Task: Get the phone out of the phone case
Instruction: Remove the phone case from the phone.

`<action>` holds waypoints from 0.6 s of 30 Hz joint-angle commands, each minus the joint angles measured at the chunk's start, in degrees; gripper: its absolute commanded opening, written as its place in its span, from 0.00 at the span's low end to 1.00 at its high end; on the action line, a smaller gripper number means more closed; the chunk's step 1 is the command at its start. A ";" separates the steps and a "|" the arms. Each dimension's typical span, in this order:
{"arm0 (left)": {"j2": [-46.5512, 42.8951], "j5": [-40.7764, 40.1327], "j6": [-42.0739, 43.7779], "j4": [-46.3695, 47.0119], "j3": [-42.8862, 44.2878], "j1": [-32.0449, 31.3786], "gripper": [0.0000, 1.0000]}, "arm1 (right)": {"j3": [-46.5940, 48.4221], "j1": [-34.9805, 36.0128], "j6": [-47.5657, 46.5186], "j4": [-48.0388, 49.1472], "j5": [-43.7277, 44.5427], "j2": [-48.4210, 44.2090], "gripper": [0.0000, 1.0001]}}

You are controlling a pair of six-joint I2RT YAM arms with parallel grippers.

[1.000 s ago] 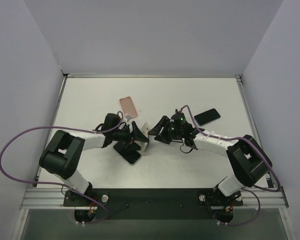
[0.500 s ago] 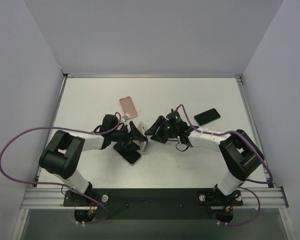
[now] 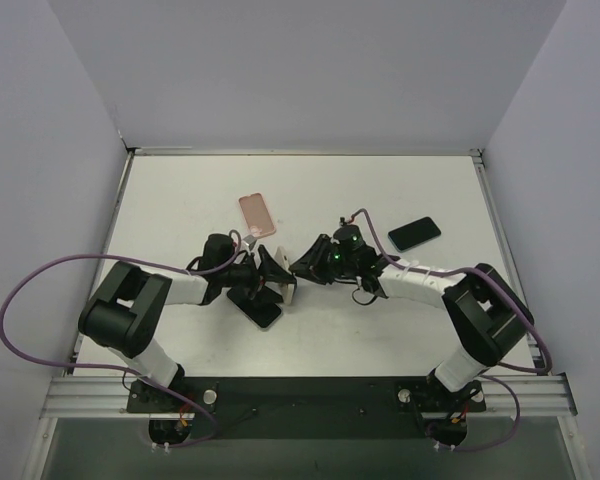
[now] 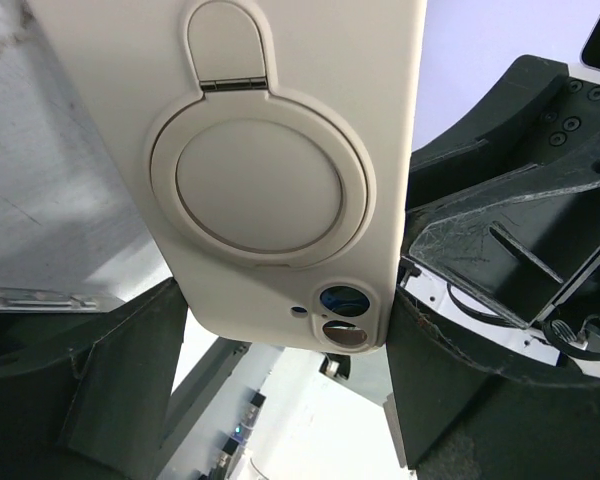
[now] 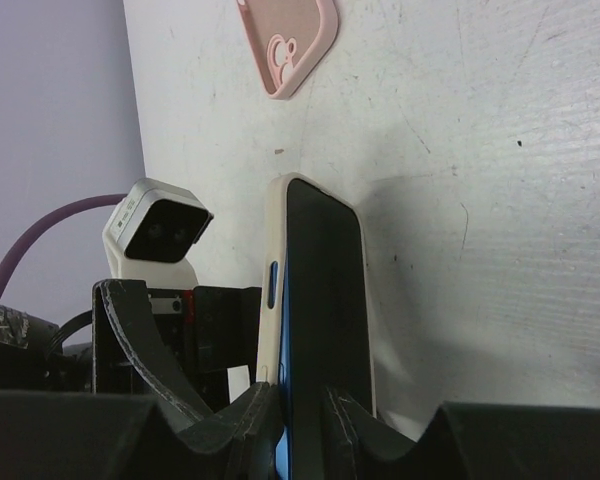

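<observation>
A cream phone case (image 4: 280, 150) with a round ring holder holds a blue phone, whose lens (image 4: 345, 300) shows in the camera cutout. My left gripper (image 4: 285, 335) is shut on the case's two long sides and holds it on edge just above the table (image 3: 288, 287). In the right wrist view the case (image 5: 273, 300) is edge-on, with the phone's black screen (image 5: 325, 300) facing right. My right gripper (image 5: 302, 420) is shut on the near end, one finger on the case's back edge and one on the screen. A strip of blue phone edge shows between them.
An empty pink case (image 3: 256, 213) lies behind the grippers and also shows in the right wrist view (image 5: 290, 40). A black phone (image 3: 415, 233) lies at the right. Another dark phone (image 3: 260, 307) lies flat under my left gripper.
My right gripper has moved a little left, up against the case held by my left gripper. The right forearm has swung inward. The left gripper has kept hold of the case.
</observation>
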 commanded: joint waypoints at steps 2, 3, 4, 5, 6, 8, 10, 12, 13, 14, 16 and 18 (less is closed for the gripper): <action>-1.27 4.67 -2.95 15.17 3.04 0.15 0.00 | -3.76 3.67 -5.07 -12.21 -5.62 -2.26 0.23; -1.19 4.76 -2.78 15.17 3.04 0.15 0.00 | -4.10 3.76 -5.42 -13.18 -5.27 -2.79 0.17; -0.92 4.93 -2.78 15.25 2.95 0.24 0.00 | -4.28 3.67 -5.77 -13.53 -4.65 -3.40 0.13; -0.92 4.94 -2.69 15.34 2.86 0.24 0.00 | -4.63 3.41 -5.77 -13.88 -4.13 -4.37 0.09; -0.83 5.20 -2.51 15.34 2.86 0.24 0.00 | -4.64 3.23 -5.86 -14.76 -3.60 -4.81 0.01; -0.75 5.55 -2.42 15.25 2.69 0.24 0.00 | -4.46 2.79 -6.12 -15.29 -2.55 -5.86 0.00; -0.92 5.64 -2.16 14.91 2.51 0.16 0.00 | -3.76 2.61 -6.47 -15.99 -2.28 -6.31 0.00; -1.01 5.64 -1.90 14.82 2.42 0.24 0.00 | -2.27 2.44 -7.26 -17.84 -1.92 -6.66 0.10; -1.01 5.64 -1.90 14.82 2.33 0.33 0.00 | -1.91 2.44 -7.53 -18.37 -1.75 -6.92 0.17; -1.10 5.73 -1.90 14.82 2.25 0.33 0.00 | -1.65 2.44 -7.70 -18.89 -1.49 -7.19 0.23; -1.27 5.73 -1.81 14.82 2.16 0.33 0.00 | -1.12 2.18 -8.06 -19.95 -0.70 -7.63 0.30; -1.54 5.64 -1.81 14.73 2.07 0.33 0.00 | -1.21 1.65 -7.97 -20.65 -0.26 -8.33 0.31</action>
